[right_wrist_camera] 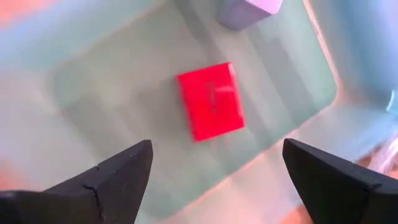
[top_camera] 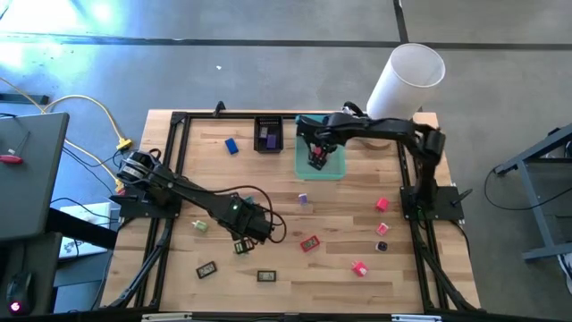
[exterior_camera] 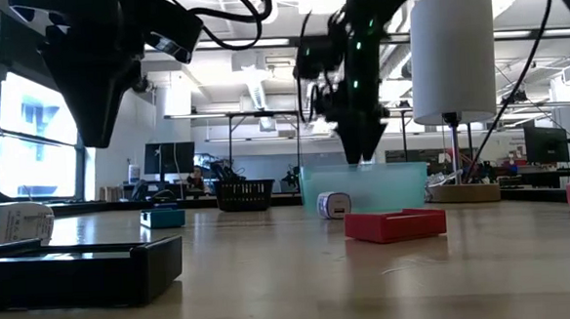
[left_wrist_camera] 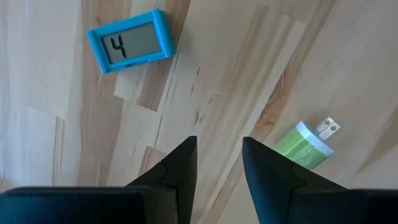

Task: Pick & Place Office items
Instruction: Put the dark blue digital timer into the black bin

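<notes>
My right gripper [right_wrist_camera: 214, 168] hangs open above the translucent teal tray [top_camera: 332, 166] at the far middle of the table. A red flat office item [right_wrist_camera: 211, 99] lies on the tray's floor below the spread fingers, with a pale purple piece [right_wrist_camera: 249, 11] beside it. My left gripper [left_wrist_camera: 219, 162] points down over bare wood left of the table's middle [top_camera: 248, 225], its fingers a little apart with nothing between them. A blue-framed little display showing "4" [left_wrist_camera: 130, 42] and a green plug-like piece [left_wrist_camera: 305, 146] lie on the wood near it.
A small black tray [top_camera: 268, 134] stands left of the teal tray, a blue piece [top_camera: 231, 145] farther left. Red [top_camera: 309, 242], pink [top_camera: 382, 205] and black [top_camera: 206, 268] pieces lie scattered over the near half. A tall white cylinder [top_camera: 407, 80] stands at the far right corner.
</notes>
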Tool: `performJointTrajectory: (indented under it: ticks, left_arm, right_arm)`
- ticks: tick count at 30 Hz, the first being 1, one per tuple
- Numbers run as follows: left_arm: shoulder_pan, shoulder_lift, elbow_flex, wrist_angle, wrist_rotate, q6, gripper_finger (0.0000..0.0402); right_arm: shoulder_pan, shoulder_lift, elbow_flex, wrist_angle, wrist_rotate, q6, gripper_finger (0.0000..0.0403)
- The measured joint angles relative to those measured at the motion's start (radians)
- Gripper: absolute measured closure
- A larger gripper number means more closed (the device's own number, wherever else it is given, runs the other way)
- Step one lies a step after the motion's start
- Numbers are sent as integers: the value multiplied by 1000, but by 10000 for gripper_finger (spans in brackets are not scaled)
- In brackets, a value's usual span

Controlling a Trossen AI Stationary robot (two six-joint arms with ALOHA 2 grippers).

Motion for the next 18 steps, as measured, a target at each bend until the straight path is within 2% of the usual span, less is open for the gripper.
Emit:
performJointTrajectory:
  ticks: [6, 9, 13, 18]
  left_arm:
    - [0, 0, 0, 7, -3, -76, 282]
    - [-13, 0, 0, 7, -55, -137, 282]
    - [-48, 0, 0, 9, -102, -190, 282]
    - [-88, 0, 0, 29, -113, -246, 282]
  right_arm:
    - [91, -156, 1, -121, 74, 100, 53]
    - [149, -225, 1, -197, 84, 167, 53]
    - [240, -288, 1, -287, 84, 260, 53]
    - [366, -331, 1, -435, 110, 374, 53]
